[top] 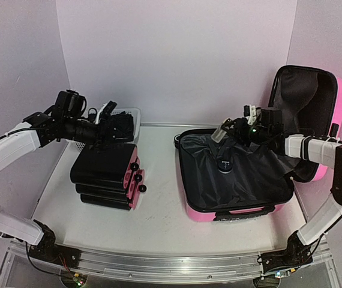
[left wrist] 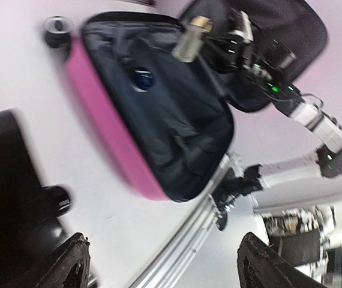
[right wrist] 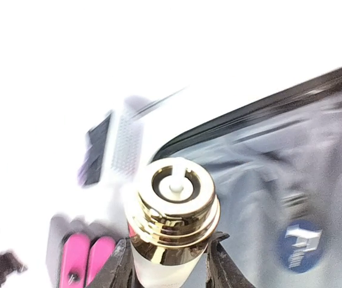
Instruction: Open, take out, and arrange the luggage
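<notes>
Left claw (left wrist: 164, 258): released, its fingers spread wide with nothing between them. It hangs over the white basket (top: 136, 114) at the far left of the desk (top: 159, 210).
Basket: holds dark items that I cannot make out.
Small cases (top: 108, 171): a black-and-pink stack on the left half of the desk, just in front of the basket.
Luggage (top: 237, 180): lies open on the right half of the desk. Its lid (top: 306, 90) stands upright toward the far right corner, and the black lining is rumpled in the lower shell.
Right claw (right wrist: 168, 264): clenched on a pale bottle (right wrist: 174, 207) just below its gold collar, over the far left part of the open shell.
Step in hand: probably lifting the bottle out so it can be set down on the left.
Doing it well: keep the bottle upright and the grip snug under the collar. Raise it clear of the black zipper rim before moving left, and pick a bare spot on the desk, away from the stack.
Writing: a round blue badge (right wrist: 297, 245) on the lining carries a white mark, too blurred to read. No label shows on the bottle.
</notes>
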You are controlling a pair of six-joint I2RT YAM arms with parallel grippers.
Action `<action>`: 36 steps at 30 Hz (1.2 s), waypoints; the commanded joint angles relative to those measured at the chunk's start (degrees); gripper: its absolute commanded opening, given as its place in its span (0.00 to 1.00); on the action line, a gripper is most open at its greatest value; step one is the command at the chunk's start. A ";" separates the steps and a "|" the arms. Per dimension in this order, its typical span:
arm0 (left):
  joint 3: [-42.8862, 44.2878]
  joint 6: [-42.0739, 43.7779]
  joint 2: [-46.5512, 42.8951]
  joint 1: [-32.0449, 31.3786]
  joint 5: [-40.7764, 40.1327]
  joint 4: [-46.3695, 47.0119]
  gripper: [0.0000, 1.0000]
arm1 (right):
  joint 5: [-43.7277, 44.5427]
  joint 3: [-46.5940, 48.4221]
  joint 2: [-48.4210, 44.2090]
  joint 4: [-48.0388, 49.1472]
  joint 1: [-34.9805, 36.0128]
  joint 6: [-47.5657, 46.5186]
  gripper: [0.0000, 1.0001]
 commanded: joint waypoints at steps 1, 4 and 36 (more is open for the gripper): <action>3.24 -4.31 5.35 -8.23 8.10 15.75 0.84 | -11.49 0.54 -4.94 4.85 9.97 -2.51 0.16; 5.64 -6.59 9.38 -11.47 7.98 20.53 0.83 | -8.50 0.17 -6.29 5.77 16.98 -0.64 0.17; 9.44 -3.23 18.65 -14.19 -5.95 8.99 0.80 | 8.69 8.17 -3.59 -18.74 28.87 -6.62 0.30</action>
